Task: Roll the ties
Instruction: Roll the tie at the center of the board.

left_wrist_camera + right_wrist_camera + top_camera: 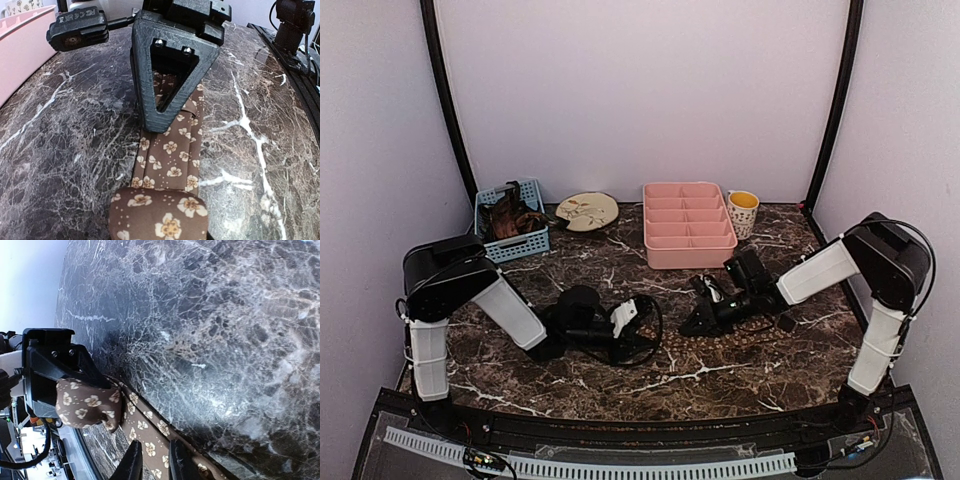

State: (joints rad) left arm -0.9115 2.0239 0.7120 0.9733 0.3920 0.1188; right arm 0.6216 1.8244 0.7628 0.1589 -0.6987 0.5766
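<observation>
One tie point(172, 155), brown with pale flowers, lies flat across the marble table point(790, 360). Its near end is wound into a roll point(157, 215), which fills the bottom of the left wrist view. My left gripper point(623, 322) is shut on that roll point(87, 407), and its fingers are hidden behind the fabric. My right gripper point(155, 465) faces it a short way along the strip point(730, 338). Its fingertips point(132, 465) stand a narrow gap apart, tips down on the flat tie with nothing pinched between them. More ties lie in a blue basket point(510, 222).
Along the back stand a decorated plate point(587, 211), a pink compartment tray point(687, 226) and a patterned cup point(743, 212). A black cable point(645, 340) loops by the left gripper. The pink tray's wall point(20, 45) shows at the left in the left wrist view.
</observation>
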